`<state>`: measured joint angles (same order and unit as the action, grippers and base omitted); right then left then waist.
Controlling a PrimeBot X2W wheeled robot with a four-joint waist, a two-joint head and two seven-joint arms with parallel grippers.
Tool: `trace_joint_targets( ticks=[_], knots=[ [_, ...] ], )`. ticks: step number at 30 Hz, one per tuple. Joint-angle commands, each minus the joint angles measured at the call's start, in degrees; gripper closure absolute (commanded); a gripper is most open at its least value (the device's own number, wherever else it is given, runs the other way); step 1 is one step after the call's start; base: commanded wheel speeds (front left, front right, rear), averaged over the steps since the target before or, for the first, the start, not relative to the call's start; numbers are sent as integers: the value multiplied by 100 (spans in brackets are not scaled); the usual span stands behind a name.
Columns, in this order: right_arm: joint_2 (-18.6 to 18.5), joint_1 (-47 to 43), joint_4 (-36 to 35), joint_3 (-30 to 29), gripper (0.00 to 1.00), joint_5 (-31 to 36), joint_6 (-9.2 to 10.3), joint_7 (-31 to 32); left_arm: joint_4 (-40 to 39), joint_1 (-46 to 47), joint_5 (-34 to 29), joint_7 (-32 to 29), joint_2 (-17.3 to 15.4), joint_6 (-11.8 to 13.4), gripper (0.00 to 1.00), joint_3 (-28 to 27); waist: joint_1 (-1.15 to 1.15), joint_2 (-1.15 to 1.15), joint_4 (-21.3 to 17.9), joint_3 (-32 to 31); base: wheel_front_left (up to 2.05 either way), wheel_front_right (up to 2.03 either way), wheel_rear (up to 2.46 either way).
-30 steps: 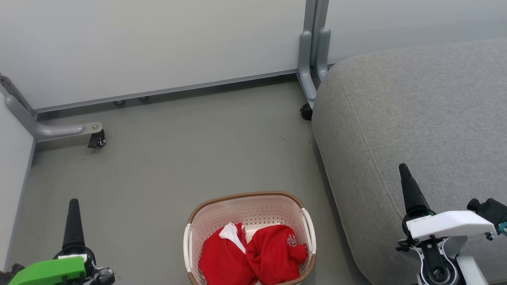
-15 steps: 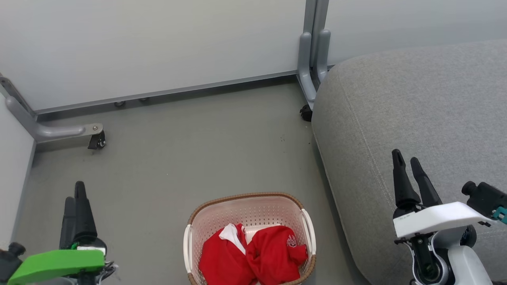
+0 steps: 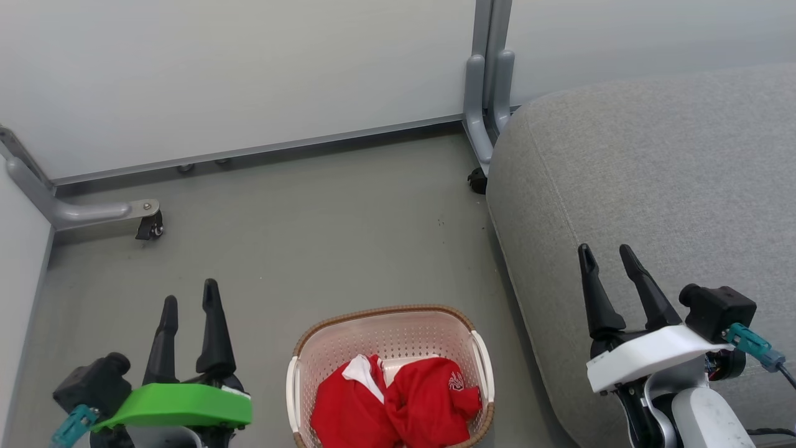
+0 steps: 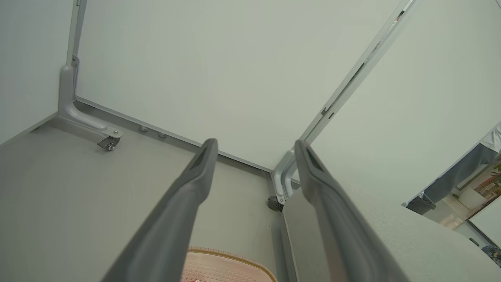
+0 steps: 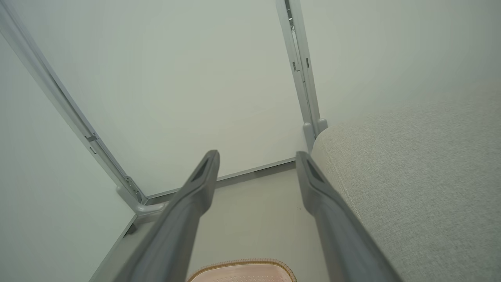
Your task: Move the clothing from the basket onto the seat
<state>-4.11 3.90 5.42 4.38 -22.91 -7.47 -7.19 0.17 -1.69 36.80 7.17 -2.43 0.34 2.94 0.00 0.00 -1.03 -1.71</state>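
2 empty claws gape wide, left claw point(image 3: 189, 292) and right claw point(image 3: 603, 249) flanking the basket point(image 3: 379, 309); likely pre-grasp, so 1 must dip onto the clothing point(image 3: 423, 398).

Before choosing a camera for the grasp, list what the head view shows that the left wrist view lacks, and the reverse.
Head view adds: the red clothing lying in the basket, and the right gripper, open, seen against the seat. Left wrist view adds: a glimpse of a room beyond the wall panels. Both share: the basket's rim, the grey seat, the floor, a caster and the left gripper, fingers apart.
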Motion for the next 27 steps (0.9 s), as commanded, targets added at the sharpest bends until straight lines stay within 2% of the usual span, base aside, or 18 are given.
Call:
trace_joint_targets(
  ticks=[1,13,27],
  knots=[
    [-24,85,-35,44,0,223,-2,-60,-86,-23,-282,63,-37,85,0,97,0,0,-3,-7,0,0,0],
    [-71,32,85,323,0,1059,-2,-233,224,-106,-1396,234,-136,404,0,711,0,0,-19,-68,0,0,0],
    [-14,-13,230,474,0,1810,-2,-421,341,-128,-2153,421,-334,866,0,1246,0,0,-17,-137,0,0,0]
  ],
)
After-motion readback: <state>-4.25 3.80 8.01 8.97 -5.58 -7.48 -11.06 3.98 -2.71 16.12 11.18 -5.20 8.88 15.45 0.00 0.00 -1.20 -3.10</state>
